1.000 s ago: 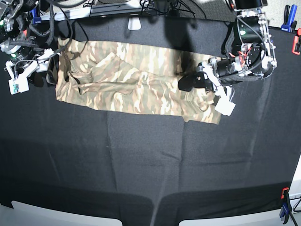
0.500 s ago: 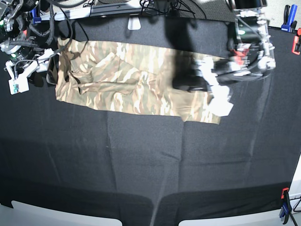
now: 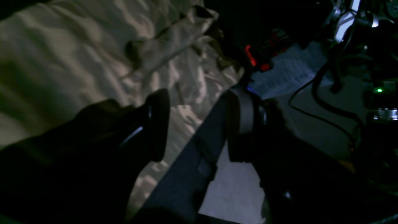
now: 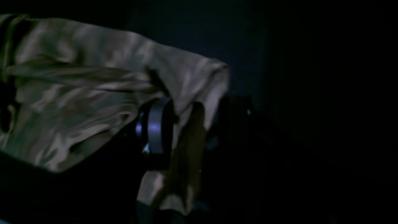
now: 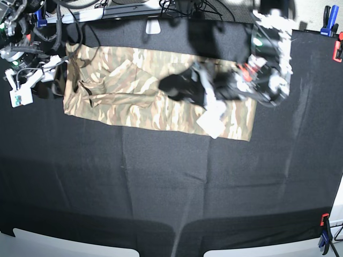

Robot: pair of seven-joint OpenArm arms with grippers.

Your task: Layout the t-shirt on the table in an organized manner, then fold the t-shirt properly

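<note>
I see the shirt (image 5: 134, 91) lying as a long folded band on the far part of the worktop (image 5: 171, 182). My left hand (image 3: 192, 124) hangs over its middle, jaws part open and empty. My right hand (image 4: 189, 124) hovers with part-open, empty jaws at the shirt's end

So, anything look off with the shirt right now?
Yes. The t-shirt lies as a long band along the far side of the table, with a diagonal bunched fold near its left end in the base view. The left gripper, open, hovers over its middle.
</note>
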